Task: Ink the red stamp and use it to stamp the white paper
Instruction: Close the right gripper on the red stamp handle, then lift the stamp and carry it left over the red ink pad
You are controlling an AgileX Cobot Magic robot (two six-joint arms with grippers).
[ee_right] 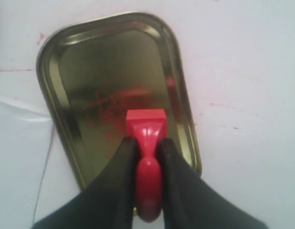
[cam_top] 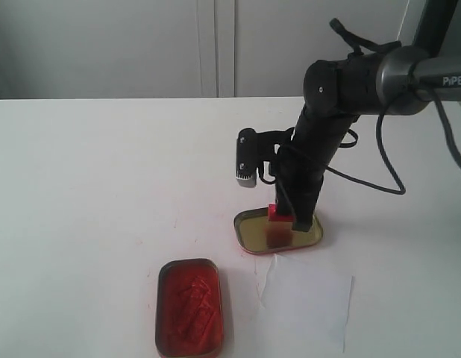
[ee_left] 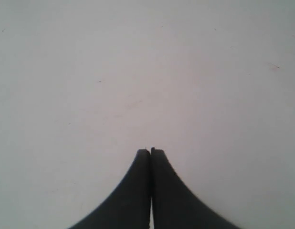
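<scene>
The red stamp stands upright in a shallow gold tin smeared with red. My right gripper reaches down from above, shut on the stamp's knobbed handle with a finger pressed on each side. Whether the stamp's base touches the tin's floor I cannot tell. The white paper lies flat just in front of the gold tin. My left gripper is shut with nothing in it, over bare white tabletop, and does not show in the exterior view.
A rectangular tin of red ink lies at the front, left of the paper. The right arm's cable loops above the table behind the gold tin.
</scene>
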